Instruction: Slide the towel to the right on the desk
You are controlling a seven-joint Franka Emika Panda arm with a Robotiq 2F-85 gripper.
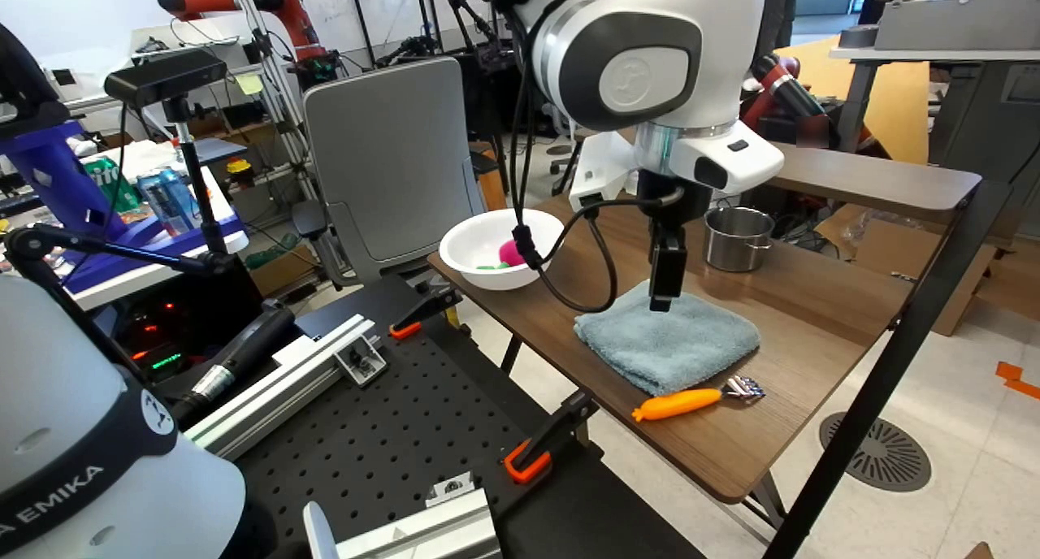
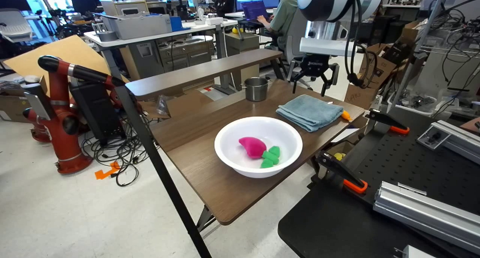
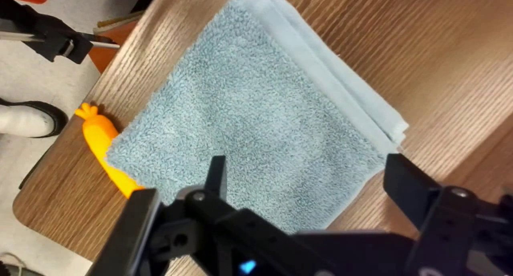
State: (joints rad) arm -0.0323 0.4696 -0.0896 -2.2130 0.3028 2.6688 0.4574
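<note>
The towel is a grey-blue cloth, folded flat and roughly square. It lies on the brown desk (image 1: 812,335) in both exterior views (image 1: 666,348) (image 2: 310,111), and it fills the middle of the wrist view (image 3: 260,103). My gripper (image 2: 308,92) is open and empty, pointing down above the towel. In the wrist view its fingertips (image 3: 306,161) are wide apart: one is over the towel, the other by the towel's right corner. In an exterior view one fingertip (image 1: 661,302) appears over the towel and the other finger is hidden. The gripper appears apart from the towel.
An orange carrot-shaped thing (image 1: 678,404) lies against the towel near the desk's end. A white bowl (image 2: 222,145) holding a pink-and-green toy and a metal pot (image 2: 256,89) stand on the desk. A raised shelf (image 2: 210,72) runs along one side. A black perforated board (image 1: 390,445) adjoins.
</note>
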